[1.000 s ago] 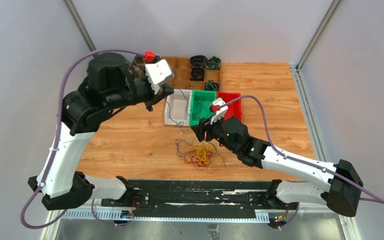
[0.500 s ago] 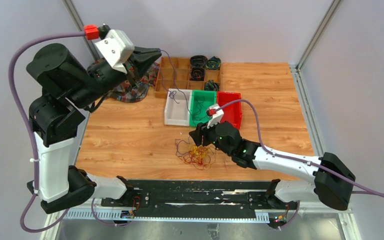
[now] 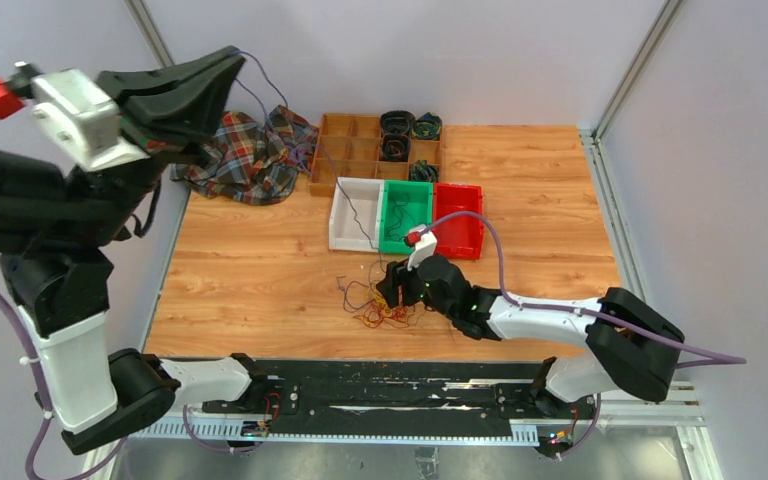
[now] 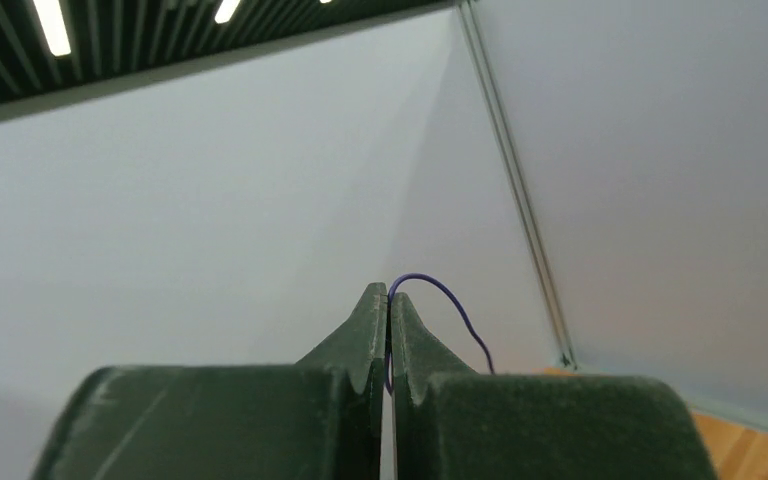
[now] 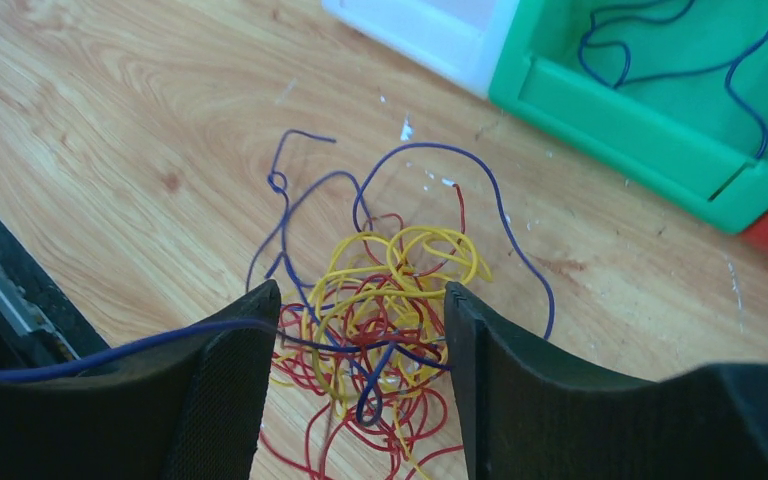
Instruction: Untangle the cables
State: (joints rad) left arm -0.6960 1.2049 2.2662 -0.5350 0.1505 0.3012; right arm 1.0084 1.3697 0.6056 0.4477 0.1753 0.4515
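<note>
Untangling is barely begun: the left hand [image 4: 388, 300] pinches one purple strand [image 4: 422, 276] high above the cables [image 5: 390, 300]; the right hand [image 5: 360, 320] hangs spread over them; a green bin [image 5: 610, 110] nearby holds some.

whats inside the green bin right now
A thin dark blue cable lies in loose curves on the floor of the green bin. Nothing else shows in it, though the right wrist view cuts off its far part.

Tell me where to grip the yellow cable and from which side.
Grip the yellow cable at its loop on the side of the tangle nearest the green bin, coming straight down. That loop lies uppermost and bulges outward, so a pinch probably catches it alone.
</note>
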